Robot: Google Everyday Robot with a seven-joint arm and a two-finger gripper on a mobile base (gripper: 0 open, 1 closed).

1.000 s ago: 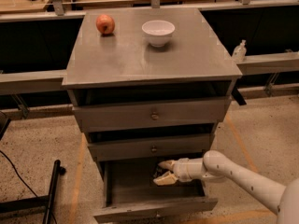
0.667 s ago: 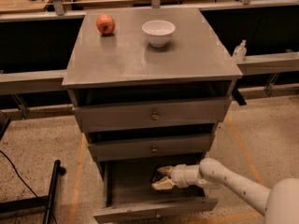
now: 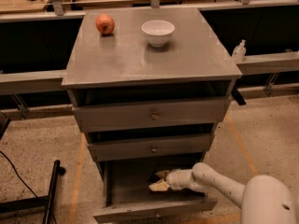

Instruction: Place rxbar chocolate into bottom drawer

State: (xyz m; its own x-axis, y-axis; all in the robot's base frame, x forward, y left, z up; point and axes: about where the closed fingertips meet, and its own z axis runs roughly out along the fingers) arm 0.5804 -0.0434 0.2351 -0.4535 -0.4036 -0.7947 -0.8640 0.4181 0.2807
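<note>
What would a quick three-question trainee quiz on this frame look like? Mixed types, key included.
1. Is the bottom drawer open or shut?
2. Where is the pincer? A) out of view B) inside the bottom drawer C) raised high, above everything
3. Fill in: in the picture, the apple stands to the ___ of the white bowl.
Key: 1 open; 2 B; 3 left.
</note>
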